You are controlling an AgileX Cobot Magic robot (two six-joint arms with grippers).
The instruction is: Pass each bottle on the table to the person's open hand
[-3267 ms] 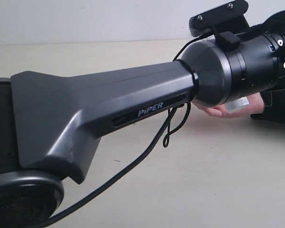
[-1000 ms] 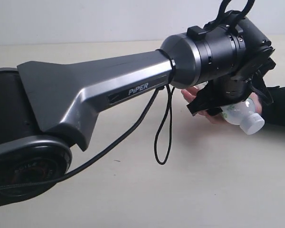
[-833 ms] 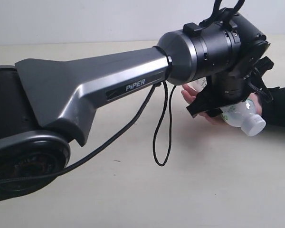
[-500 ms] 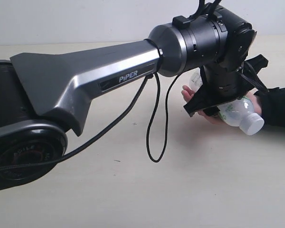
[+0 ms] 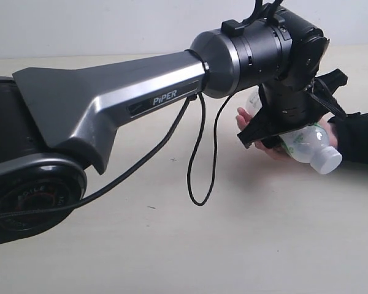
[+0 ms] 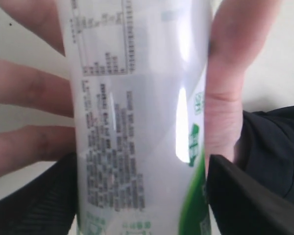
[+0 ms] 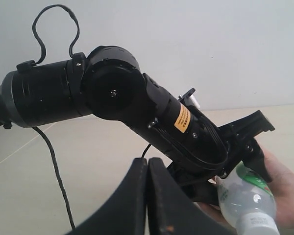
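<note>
A clear bottle (image 5: 306, 144) with a green-and-white label and a white cap lies across the person's open hand (image 5: 248, 117), a little above the table (image 5: 233, 245). My left gripper (image 5: 288, 131) comes down on it from above. In the left wrist view the label (image 6: 137, 122) fills the space between the two black fingers (image 6: 39, 200), which stand close against its sides. The person's thumb (image 6: 225, 73) and fingers lie along the bottle. My right gripper (image 7: 148, 196) is shut and holds nothing. It hangs apart from the bottle (image 7: 245, 196) and looks toward the left arm.
The left arm's long grey link (image 5: 110, 110) crosses the exterior view from the left, with a black cable loop (image 5: 199, 159) hanging under it. The person's dark sleeve (image 5: 362, 135) enters from the right edge. A pale wall stands behind the table.
The left gripper has come down. The bottle has stayed in the person's hand between the fingers. The right gripper has stayed shut.
</note>
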